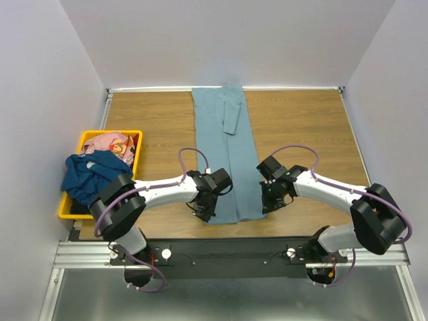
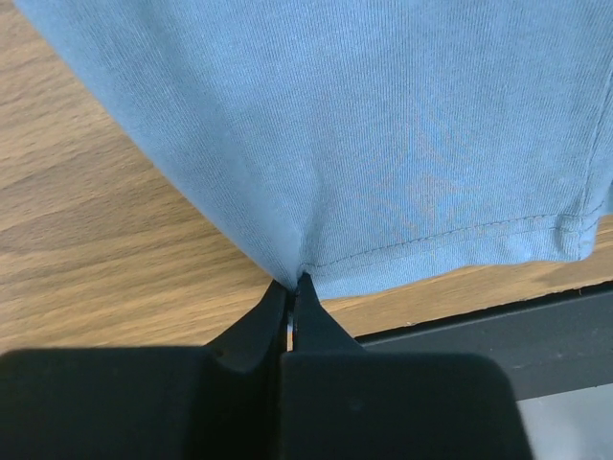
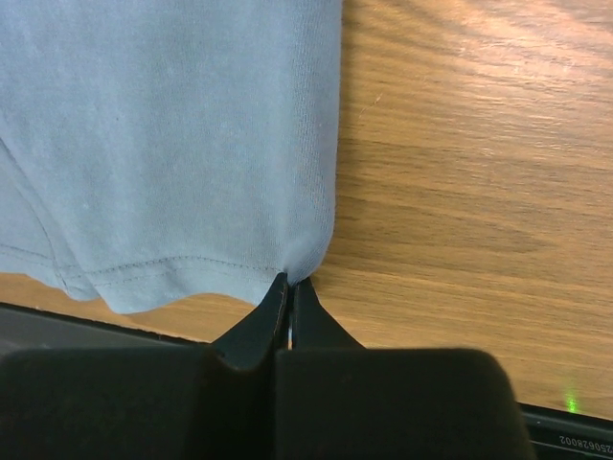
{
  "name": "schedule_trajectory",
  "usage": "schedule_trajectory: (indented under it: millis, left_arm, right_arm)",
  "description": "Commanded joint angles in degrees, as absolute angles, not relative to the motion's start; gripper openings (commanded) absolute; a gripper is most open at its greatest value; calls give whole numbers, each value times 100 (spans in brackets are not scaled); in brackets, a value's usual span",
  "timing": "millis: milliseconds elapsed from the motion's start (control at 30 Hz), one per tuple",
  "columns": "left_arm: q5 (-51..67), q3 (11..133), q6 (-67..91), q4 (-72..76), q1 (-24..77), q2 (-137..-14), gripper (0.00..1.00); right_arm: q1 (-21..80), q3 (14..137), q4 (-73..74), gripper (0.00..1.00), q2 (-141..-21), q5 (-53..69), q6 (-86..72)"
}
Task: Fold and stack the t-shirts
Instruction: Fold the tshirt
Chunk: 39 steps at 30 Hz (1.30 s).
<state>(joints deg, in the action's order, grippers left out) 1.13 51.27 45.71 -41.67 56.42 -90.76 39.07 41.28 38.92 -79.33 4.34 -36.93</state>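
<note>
- Lying flat on the wooden table point(image 1: 307, 127), the blue-grey t-shirt point(image 1: 224, 154) is folded into one long thin strip. It runs down the middle, from the far edge to the near edge.
- One sleeve is folded over on top of the strip, close to the far end.
- The hem of this shirt is at the near end, just by the black rail point(image 1: 227, 251) where the arms are fixed.
- The left gripper point(image 2: 292, 286) is at the near left corner of the hem. Its two black fingers are pressed together, and they pinch the tip of that corner. The cloth bunches up a little toward the tips.
- The right gripper point(image 3: 290, 286) is at the near right corner of the hem. Its fingers are pressed together too, and they pinch that corner the same way.
- The two grippers are apart, with the strip between them.
- The yellow bin point(image 1: 85, 136) sits at the left side of the table, well apart from the strip.
- The navy t-shirt point(image 1: 90, 175) is in a messy heap on the near part of the bin and hangs over its rim.
- The pink patterned t-shirt point(image 1: 110, 144) is crumpled in the far part of the bin, just behind the navy one and touching it.
</note>
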Motion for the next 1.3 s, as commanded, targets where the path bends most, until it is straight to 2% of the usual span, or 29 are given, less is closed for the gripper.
schedule_trajectory:
  millis: [0,267,433,567,733,1000,1267]
  left_arm:
    - [-62,5019,4588,-4456,5748,-8930,0]
    - [491,4659,5167,-4799,6792,-8044,0]
    - [388,4649,5405,-4790,6865,-7533,0]
    - [45,4895,4959,-4580,6059,-7409,0]
    - [-422,5185,4308,-4105,5074,-7470,0]
    - [-668,5729,3358,-3270,3895,-8006,0]
    - [-642,6152,2787,-2830,2998,-8490,0]
  right_arm:
    - [3964,4236,4095,1,-7752,729,-3507]
    - [4192,3877,4763,1,-6901,1466,-3656]
    - [4245,4086,4983,1,-6706,1355,-3595]
    - [4175,5305,5185,1,-7371,363,-3315]
    - [3894,6422,5107,1,-8164,-210,-2866]
    - [3226,8102,4852,1,-9709,-255,-2084]
    - [2918,9298,4851,1,-10678,-150,-1785]
